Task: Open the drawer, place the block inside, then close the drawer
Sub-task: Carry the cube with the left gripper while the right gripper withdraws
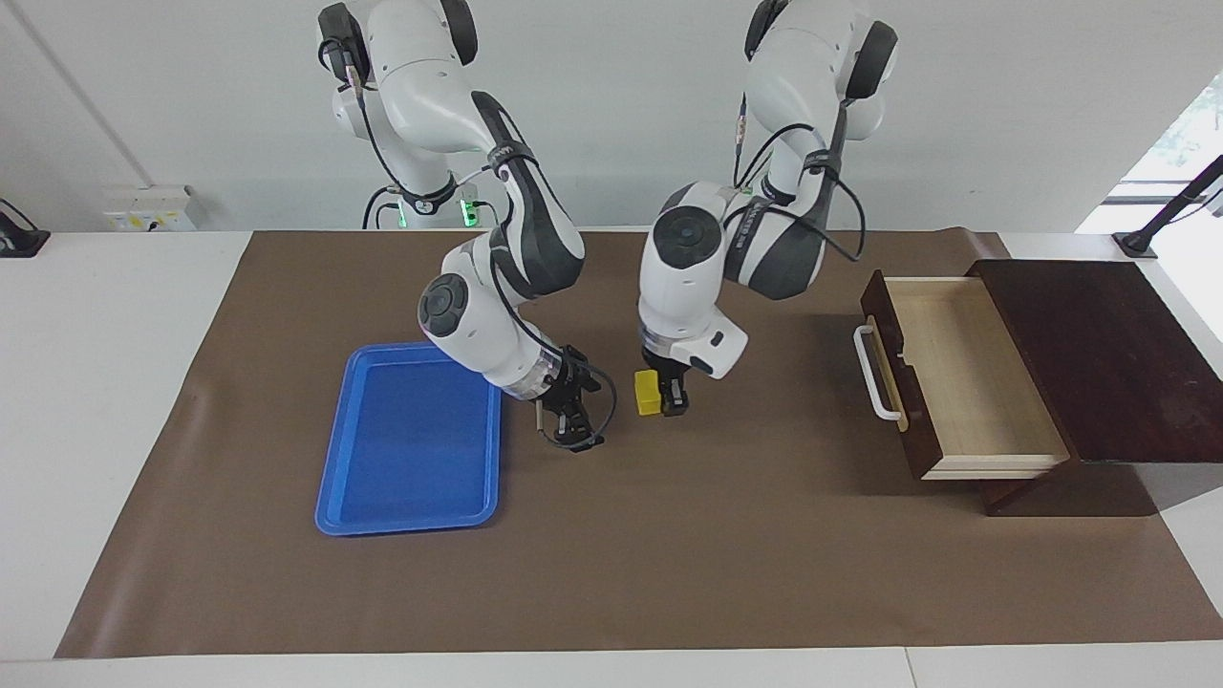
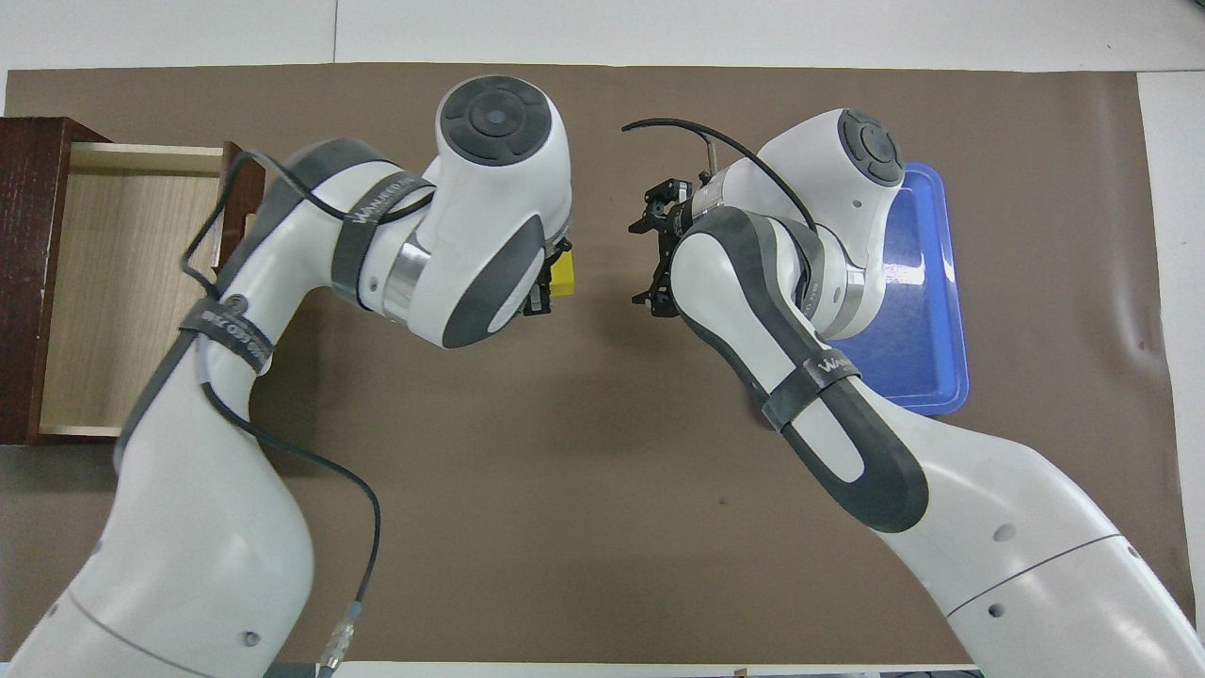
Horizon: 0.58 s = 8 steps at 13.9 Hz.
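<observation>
Block [image 1: 649,393] hangs clamped in the closed left gripper [image 1: 669,401] above the mat, well short of the drawer [image 1: 965,373], which stands pulled out ready to receive it, while the right gripper [image 1: 569,420], beside the tray [image 1: 411,440], hangs spread open and empty.

Drawer [image 2: 122,282] handle hidden under the left arm in the overhead view, block [image 2: 563,275] half covered there

White arms [image 1: 482,325] with dark grey joint bands, black cables.
</observation>
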Tool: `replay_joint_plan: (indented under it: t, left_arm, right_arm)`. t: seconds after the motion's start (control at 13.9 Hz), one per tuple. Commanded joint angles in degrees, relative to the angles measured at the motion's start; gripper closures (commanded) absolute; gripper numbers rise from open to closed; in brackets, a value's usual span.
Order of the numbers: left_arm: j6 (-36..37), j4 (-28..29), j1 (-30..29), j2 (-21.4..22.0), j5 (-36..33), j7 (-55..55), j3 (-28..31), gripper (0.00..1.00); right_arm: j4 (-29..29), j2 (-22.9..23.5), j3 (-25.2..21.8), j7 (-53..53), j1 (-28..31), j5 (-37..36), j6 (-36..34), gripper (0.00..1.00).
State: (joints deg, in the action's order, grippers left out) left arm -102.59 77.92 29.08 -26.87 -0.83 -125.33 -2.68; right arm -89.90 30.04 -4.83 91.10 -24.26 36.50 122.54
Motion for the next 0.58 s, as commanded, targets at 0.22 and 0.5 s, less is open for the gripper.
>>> replay_joint_plan:
  t: [0.22,0.5]
  left_arm:
    - [8.1,9.0,-10.5,12.8,0.6,10.6,0.0,1.00]
    - [11.3,9.4,-23.3,18.8,4.5,24.0,-0.1,1.00]
  right_arm:
    - [-0.1,-4.3,-0.8,-15.3,6.1,-4.7,-7.3,0.00]
    - [0.2,-10.3,-1.0,-34.7,10.7,-17.0,-14.9,0.00]
